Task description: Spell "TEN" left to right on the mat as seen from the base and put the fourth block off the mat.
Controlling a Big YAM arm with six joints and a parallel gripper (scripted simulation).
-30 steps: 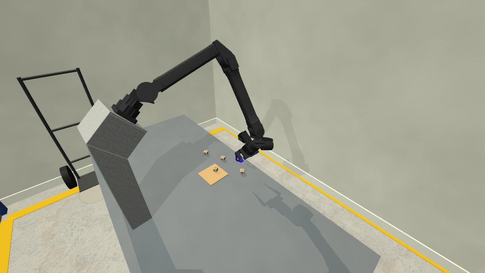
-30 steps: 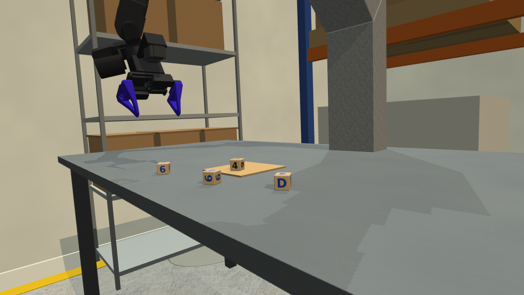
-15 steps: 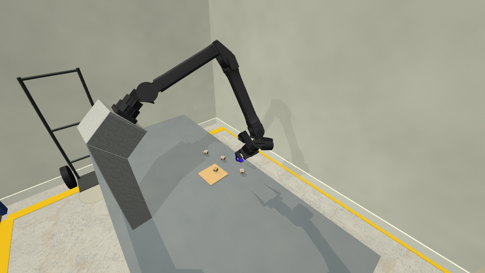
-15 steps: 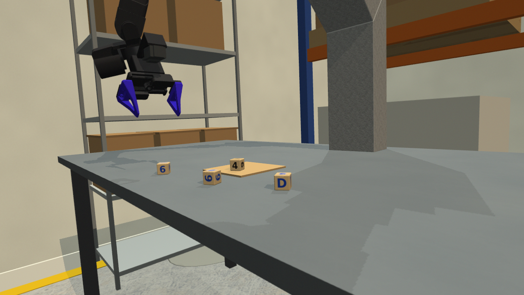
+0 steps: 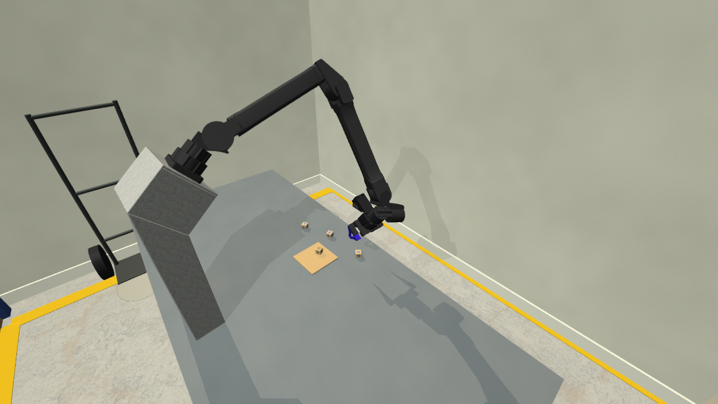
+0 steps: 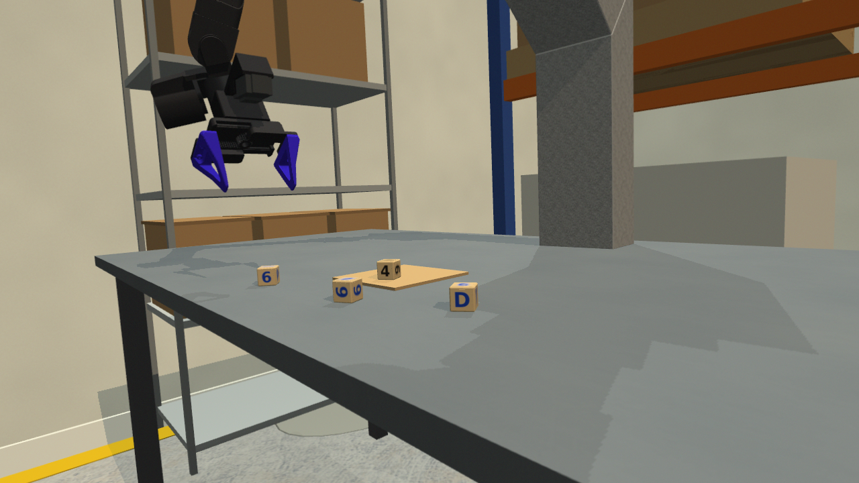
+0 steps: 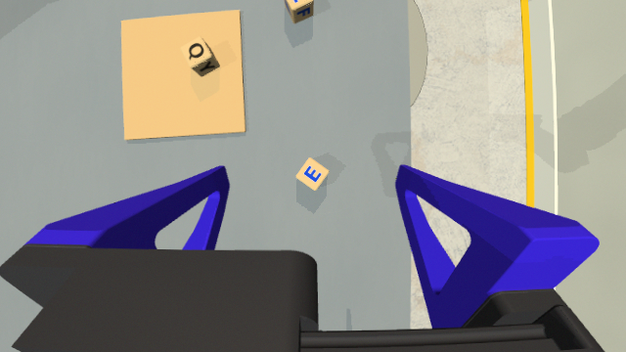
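Note:
My gripper (image 7: 312, 175) (image 6: 258, 186) is open and empty, its blue fingers spread wide. It hangs well above the table, right over the block with a blue E on top (image 7: 312, 173). That block lies off the mat near the table edge (image 5: 358, 253) and shows a 6 on its side (image 6: 268, 275). The tan mat (image 7: 182, 75) lies flat and carries one block with a black Q on top (image 7: 200, 55), which shows a 4 on its side (image 6: 388, 269). A second loose block (image 6: 347, 290) is cut off at the top of the wrist view (image 7: 299, 9). A third loose block shows a D on its side (image 6: 462, 297). Their top letters are hidden.
The table edge (image 7: 411, 205) runs just right of the E block, with floor and a yellow line beyond. The grey pedestal (image 6: 582, 126) holding my base stands at the far side of the mat. A shelf rack (image 6: 264, 198) stands behind the table corner.

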